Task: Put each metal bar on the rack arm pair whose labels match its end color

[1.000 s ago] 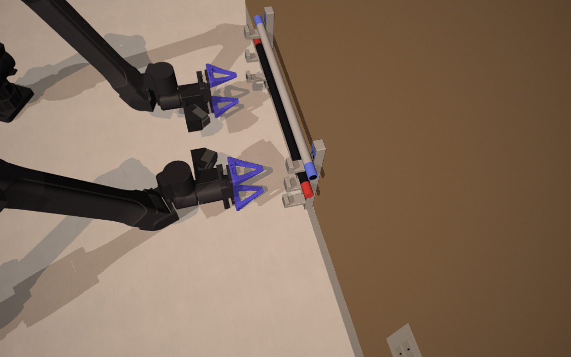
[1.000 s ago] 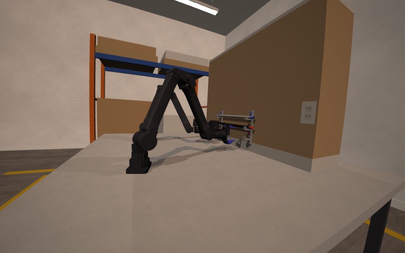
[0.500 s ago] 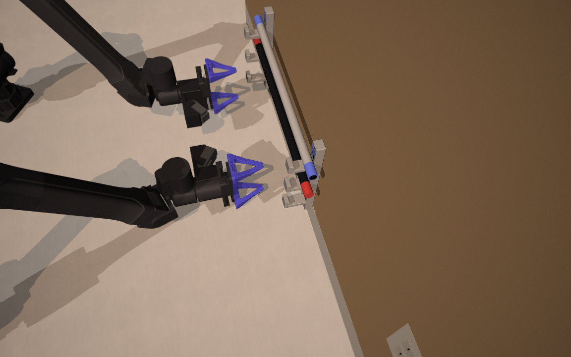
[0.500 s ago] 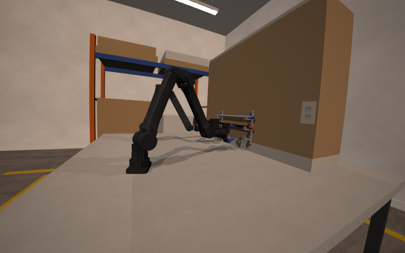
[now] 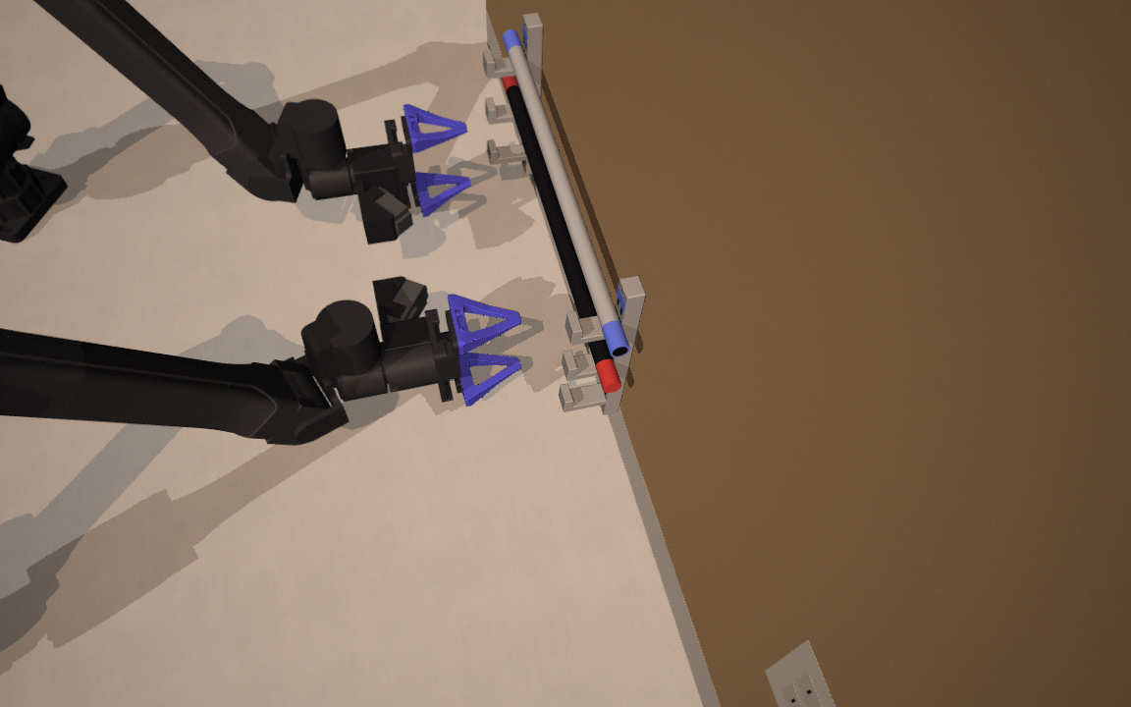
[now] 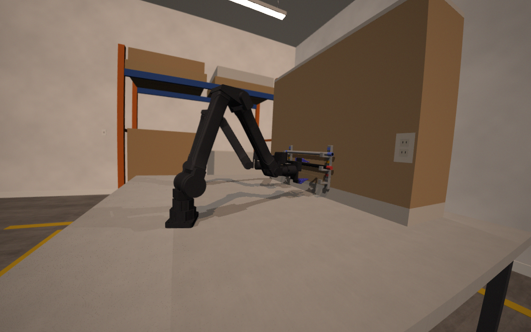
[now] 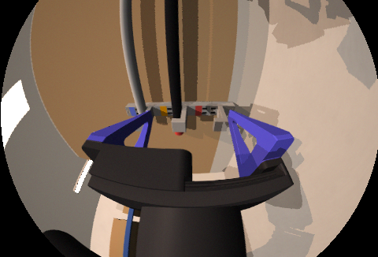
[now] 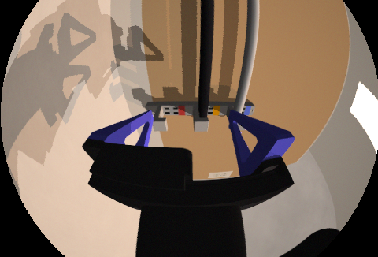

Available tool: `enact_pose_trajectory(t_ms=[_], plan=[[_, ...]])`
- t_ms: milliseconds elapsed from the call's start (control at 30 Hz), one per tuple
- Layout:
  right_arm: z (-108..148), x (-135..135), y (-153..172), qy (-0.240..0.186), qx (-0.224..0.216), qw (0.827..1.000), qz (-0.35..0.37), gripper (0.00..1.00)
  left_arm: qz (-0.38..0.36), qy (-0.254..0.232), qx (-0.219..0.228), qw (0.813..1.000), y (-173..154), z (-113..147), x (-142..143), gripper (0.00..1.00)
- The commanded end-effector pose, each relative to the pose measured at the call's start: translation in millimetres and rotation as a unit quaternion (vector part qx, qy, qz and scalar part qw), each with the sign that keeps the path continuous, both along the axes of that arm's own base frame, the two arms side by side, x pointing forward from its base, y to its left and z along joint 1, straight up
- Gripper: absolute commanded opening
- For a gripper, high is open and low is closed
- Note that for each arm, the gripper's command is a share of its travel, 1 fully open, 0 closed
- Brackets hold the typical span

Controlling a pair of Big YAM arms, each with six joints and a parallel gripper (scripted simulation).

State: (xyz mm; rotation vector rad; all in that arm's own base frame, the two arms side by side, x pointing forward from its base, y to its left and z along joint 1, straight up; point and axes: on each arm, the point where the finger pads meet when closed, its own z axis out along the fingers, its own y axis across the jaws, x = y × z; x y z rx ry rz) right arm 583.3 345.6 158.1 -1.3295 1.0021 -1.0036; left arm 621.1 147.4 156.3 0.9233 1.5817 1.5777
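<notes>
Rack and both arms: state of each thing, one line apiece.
Silver metal bar with blue ends: on top pair, blue labels; matched.
Black metal bar with red ends: on middle pair, orange labels; mismatched.
Bottom pair of grey rack arms, red labels: no bar.
Left end effector: open, holding nothing.
Right end effector: open, holding nothing.
</notes>
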Motion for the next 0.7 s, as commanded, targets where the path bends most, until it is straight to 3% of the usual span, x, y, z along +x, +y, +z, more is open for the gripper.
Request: enact_pose_trajectory(t_ms=[0, 667], plan=[[46.5, 20.6, 2.3, -0.029, 0.028, 0.999, -0.006, 1.00, 0.004, -0.041, 0.002, 0.999, 7.9, 44.2, 11.8, 1.00], [71.5, 20.9, 2.6, -0.029, 0.029, 0.999, -0.006, 1.00, 0.004, -0.043, 0.002, 0.999, 7.6, 69.2, 12.0, 1.00]])
